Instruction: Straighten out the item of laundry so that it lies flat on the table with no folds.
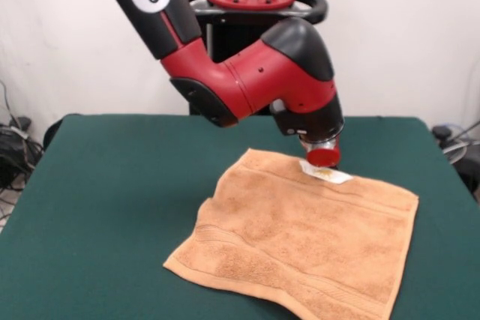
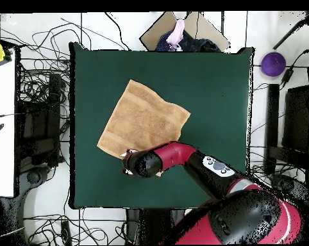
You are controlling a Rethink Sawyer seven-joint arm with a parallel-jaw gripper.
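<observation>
The peach-orange towel (image 1: 300, 237) lies spread on the dark green table (image 1: 112, 185), right of middle in the front view. Its border bands run along the near and far edges. Its left edge (image 1: 214, 204) is slightly rumpled and lifted. A small white tag (image 1: 328, 175) sits on the towel's far edge. My gripper (image 1: 324, 157) points down right above that tag, at or just over the towel's far edge. In the overhead view the towel (image 2: 143, 122) lies left of the table's middle (image 2: 208, 83), and my gripper (image 2: 127, 161) covers the middle of its edge nearest the robot.
The arm's elbow and wrist (image 1: 262, 80) hang over the table's far middle. Off the table, cables (image 2: 38, 83) cover the floor at the left. A cardboard piece with cloth (image 2: 183, 35) lies beyond the far edge, and a purple round thing (image 2: 273, 64) lies at the right.
</observation>
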